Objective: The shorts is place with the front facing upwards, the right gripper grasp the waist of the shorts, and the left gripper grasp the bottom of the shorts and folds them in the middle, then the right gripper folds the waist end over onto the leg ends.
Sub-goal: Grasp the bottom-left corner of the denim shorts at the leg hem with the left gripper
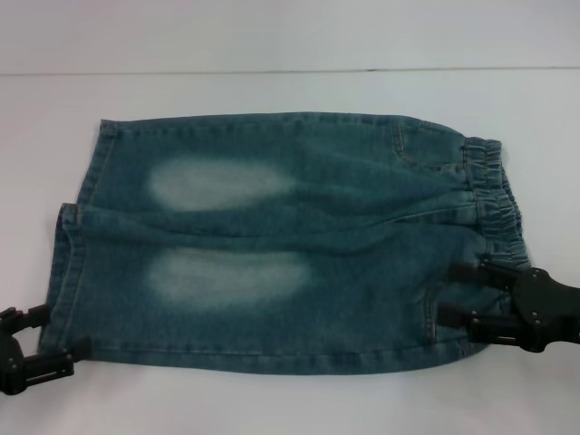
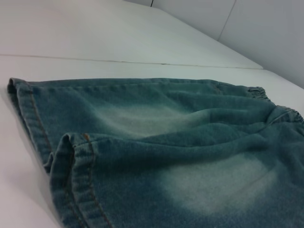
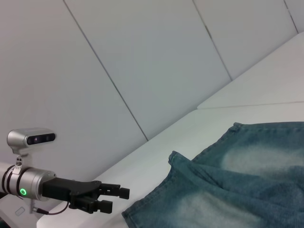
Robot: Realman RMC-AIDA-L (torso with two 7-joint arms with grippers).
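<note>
— Shorts (image 1: 290, 240) lie flat on the white worktop (image 1: 272, 45), front up, waist (image 1: 494, 195) toward the robot's right, the bottom of the shorts (image 1: 68, 272) toward its left. How many faded patches?

— Two, one on each leg. Head view has the right gripper (image 1: 464, 294) at the near waist corner, jaws open above the cloth, and the left gripper (image 1: 56, 349) at the near hem corner, jaws released.

— Anything only the wrist cameras catch?

— Right wrist view alone shows the left gripper's silver wrist, its green ring light and its jaws just short of the hem; left wrist view shows both hems' stitching up close.
</note>
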